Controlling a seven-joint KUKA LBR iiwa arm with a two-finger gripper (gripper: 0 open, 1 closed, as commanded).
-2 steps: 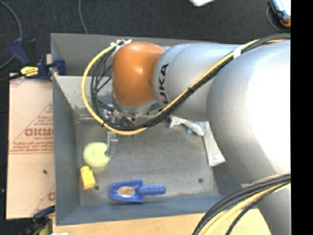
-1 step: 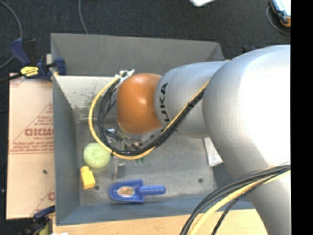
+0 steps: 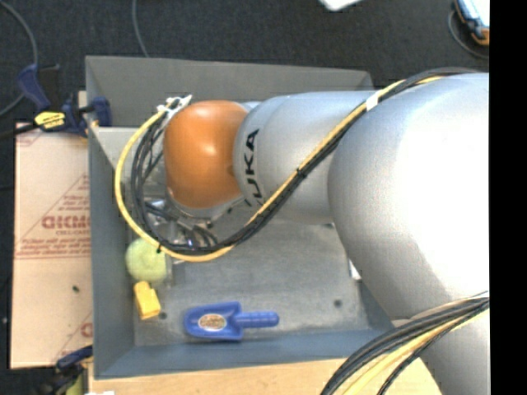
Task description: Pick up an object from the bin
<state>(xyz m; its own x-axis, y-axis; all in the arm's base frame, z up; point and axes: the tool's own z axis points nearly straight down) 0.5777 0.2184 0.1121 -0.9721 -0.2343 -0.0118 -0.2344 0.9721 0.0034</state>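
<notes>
A pale green ball [image 3: 145,259] lies at the bin's left side, partly under the looped cables. Just below it sits a small yellow block [image 3: 147,300]. A blue flat tool with a short handle and an oval label [image 3: 224,321] lies along the bin's near wall. Part of my gripper [image 3: 179,220] shows as dark metal low in the left half of the bin, just up and right of the green ball. The blue tool lies well apart from it.
The big grey arm and its orange cover span the bin from the right and hide most of its floor. Bare grey floor shows between the arm and the blue tool, toward the near right corner.
</notes>
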